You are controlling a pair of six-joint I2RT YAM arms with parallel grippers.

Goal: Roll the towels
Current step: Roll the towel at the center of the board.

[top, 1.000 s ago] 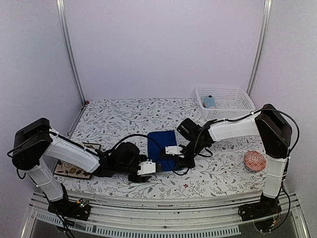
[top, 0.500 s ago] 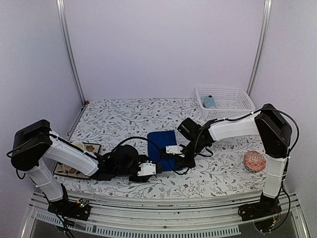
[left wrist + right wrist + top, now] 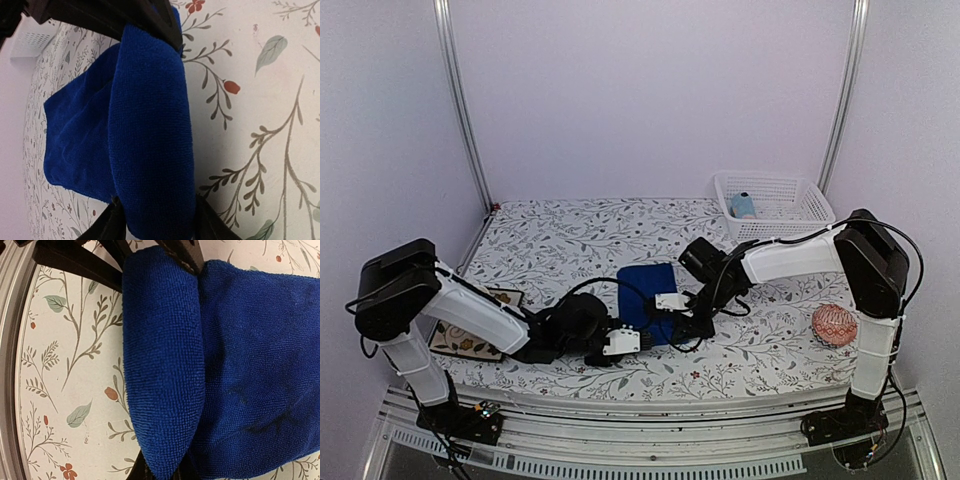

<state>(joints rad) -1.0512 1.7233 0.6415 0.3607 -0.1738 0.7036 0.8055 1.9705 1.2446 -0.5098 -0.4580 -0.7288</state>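
Note:
The royal-blue towel (image 3: 648,283) lies mid-table, its near edge rolled into a thick tube (image 3: 150,140) beside the flat part (image 3: 75,135). My left gripper (image 3: 159,226) is closing around the tube's left end, with a finger (image 3: 107,227) on each side. My right gripper (image 3: 162,475) is shut on the tube's tapered right end (image 3: 162,365), and the flat part (image 3: 260,365) lies alongside. From above, the left gripper (image 3: 632,340) and right gripper (image 3: 672,318) face each other across the roll. The light-blue towel (image 3: 743,205) sits in the basket.
A white mesh basket (image 3: 790,212) stands at the back right. A pink-red patterned ball (image 3: 834,325) rests by the right arm's base. A brown patterned board (image 3: 470,343) lies under the left arm. A floral cloth covers the table (image 3: 550,245).
My left gripper has stayed at the roll's left end and its jaws have narrowed around it. The right gripper has kept its hold and place.

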